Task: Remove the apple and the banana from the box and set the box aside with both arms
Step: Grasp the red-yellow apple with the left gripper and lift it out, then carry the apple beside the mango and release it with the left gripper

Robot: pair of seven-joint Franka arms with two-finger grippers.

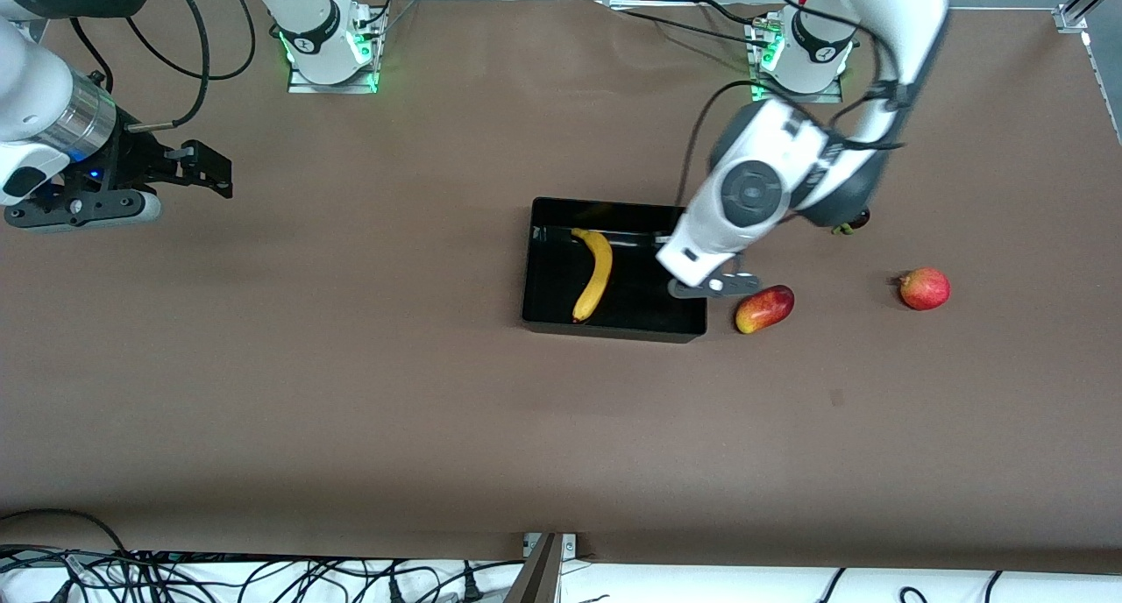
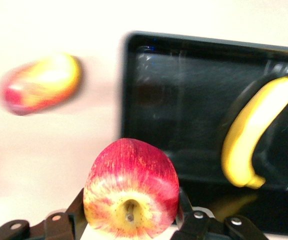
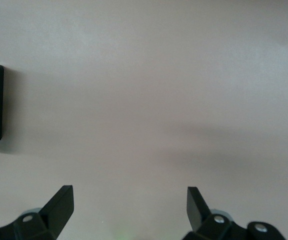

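Note:
My left gripper (image 1: 714,286) is shut on the red apple with yellowish patches (image 2: 131,189). It holds the apple in the air over the end wall of the black tray (image 1: 614,329) toward the left arm's end. In the front view the hand hides the apple. The yellow banana (image 1: 599,274) lies inside the tray, and it also shows in the left wrist view (image 2: 254,135) on the tray's floor (image 2: 184,75). My right gripper (image 1: 215,169) is open and empty over bare table at the right arm's end, and it waits there; its own view (image 3: 129,200) shows its fingers spread apart.
A red-yellow mango (image 1: 764,308) lies on the table right beside the tray and also shows in the left wrist view (image 2: 40,82). A round red fruit (image 1: 925,287) lies farther toward the left arm's end. A dark mangosteen (image 1: 852,225) peeks out under the left arm.

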